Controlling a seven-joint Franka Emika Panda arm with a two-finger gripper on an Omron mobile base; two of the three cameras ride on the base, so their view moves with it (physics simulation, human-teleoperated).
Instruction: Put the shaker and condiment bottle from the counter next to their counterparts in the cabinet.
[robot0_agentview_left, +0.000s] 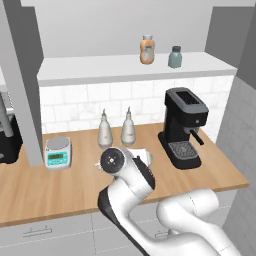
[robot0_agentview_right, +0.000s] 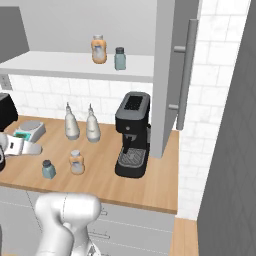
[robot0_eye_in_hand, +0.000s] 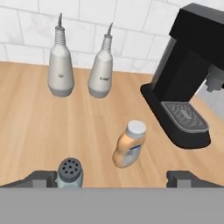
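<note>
On the counter (robot0_agentview_right: 105, 182) stand the grey-blue dark-capped shaker (robot0_agentview_right: 48, 169) and, just right of it, the orange condiment bottle (robot0_agentview_right: 76, 162). My gripper (robot0_eye_in_hand: 111, 179) is open, hovering low above the counter in front of both. In the hand view the shaker (robot0_eye_in_hand: 70, 173) sits just inside the left fingertip (robot0_eye_in_hand: 41, 178), and the condiment bottle (robot0_eye_in_hand: 130, 148) stands a little farther on, between the fingers' lines. The counterparts, an orange bottle (robot0_agentview_left: 146, 50) and a grey-blue jar (robot0_agentview_left: 175, 57), stand side by side on the cabinet shelf (robot0_agentview_left: 100, 67).
Two white teardrop bottles (robot0_agentview_left: 104, 131) (robot0_agentview_left: 128, 129) stand by the tiled wall. A black coffee machine (robot0_agentview_left: 182, 127) is to the right, a small scale (robot0_agentview_left: 58, 152) to the left. An open cabinet door (robot0_agentview_right: 172, 75) hangs right of the shelf.
</note>
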